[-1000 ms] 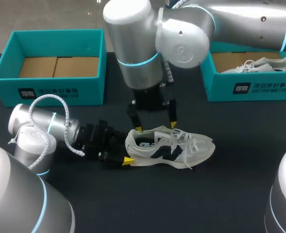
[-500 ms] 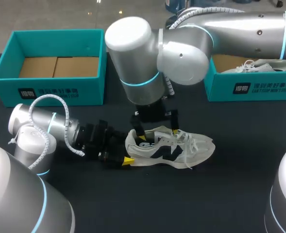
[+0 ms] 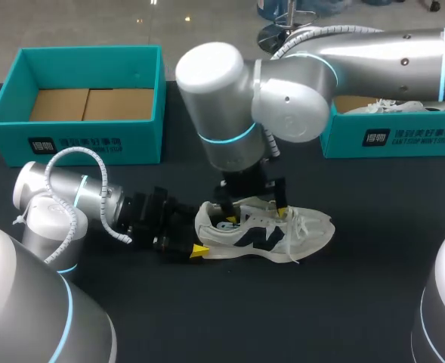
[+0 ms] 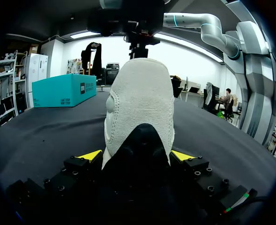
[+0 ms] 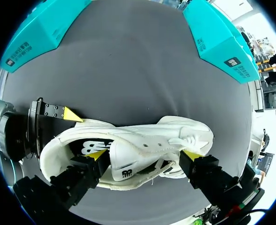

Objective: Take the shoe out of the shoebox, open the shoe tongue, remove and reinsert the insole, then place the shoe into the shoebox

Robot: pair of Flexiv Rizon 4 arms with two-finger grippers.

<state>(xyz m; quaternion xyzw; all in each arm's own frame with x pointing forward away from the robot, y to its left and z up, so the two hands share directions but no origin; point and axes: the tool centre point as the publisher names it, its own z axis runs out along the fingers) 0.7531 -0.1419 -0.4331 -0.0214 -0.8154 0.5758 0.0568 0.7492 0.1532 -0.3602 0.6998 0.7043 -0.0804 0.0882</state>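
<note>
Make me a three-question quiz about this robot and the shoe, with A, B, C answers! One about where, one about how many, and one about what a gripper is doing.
1. Where is the shoe next to the left gripper?
A on a shelf; B on the floor; C on the black table.

2. How many teal boxes stand on the table?
A one; B two; C four.

3. What is the left gripper doing?
A shut on the shoe's heel; B hanging open high above the table; C holding a loose insole.

Answers:
1 C, the shoe lies on the bare black table.
2 B, there is a left box and a right box.
3 A, its yellow tips sit against the heel from both sides.
</note>
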